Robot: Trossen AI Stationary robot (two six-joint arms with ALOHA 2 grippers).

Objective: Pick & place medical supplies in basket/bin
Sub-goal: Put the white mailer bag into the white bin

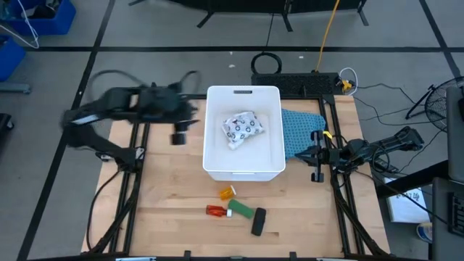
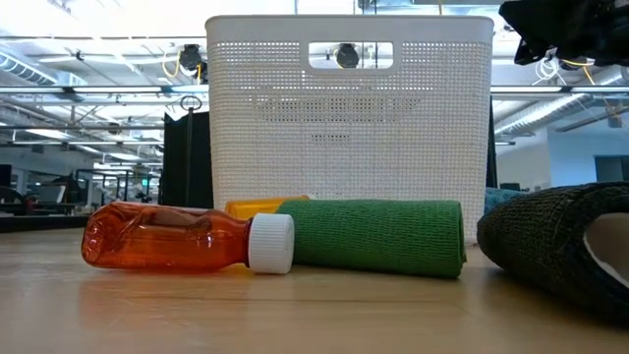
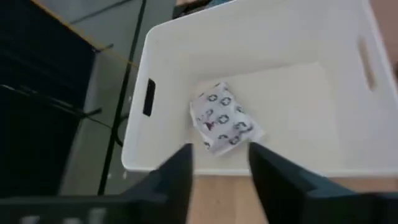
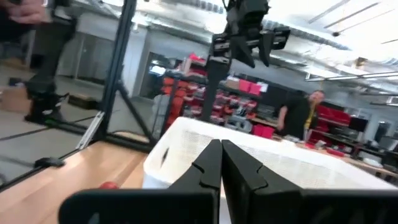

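The white bin [image 1: 243, 168] stands mid-table, and the flat white dark-printed packet [image 1: 243, 128] lies on its floor. The packet also shows in the left wrist view [image 3: 222, 119]. Near the table's near edge lie the orange vial [image 1: 228, 193], red tube [image 1: 214, 210], green bar [image 1: 241, 209] and black oblong [image 1: 259, 221]. In the low view the red tube [image 2: 177, 241], green bar [image 2: 378, 236] and black oblong [image 2: 555, 246] lie in front of the bin [image 2: 349, 118]. My left gripper [image 1: 180, 135] [image 3: 219, 167] hangs open and empty beside the bin's left wall. My right gripper [image 1: 317, 156] [image 4: 221, 163] is shut and empty, right of the bin.
A blue-green mesh cloth [image 1: 301, 130] lies against the bin's right side, under my right gripper. A black keyboard-like bar [image 1: 297, 82] and cables sit at the far edge. Bare wood [image 1: 167, 203] lies left of the supplies. A person [image 4: 301, 115] stands in the room beyond.
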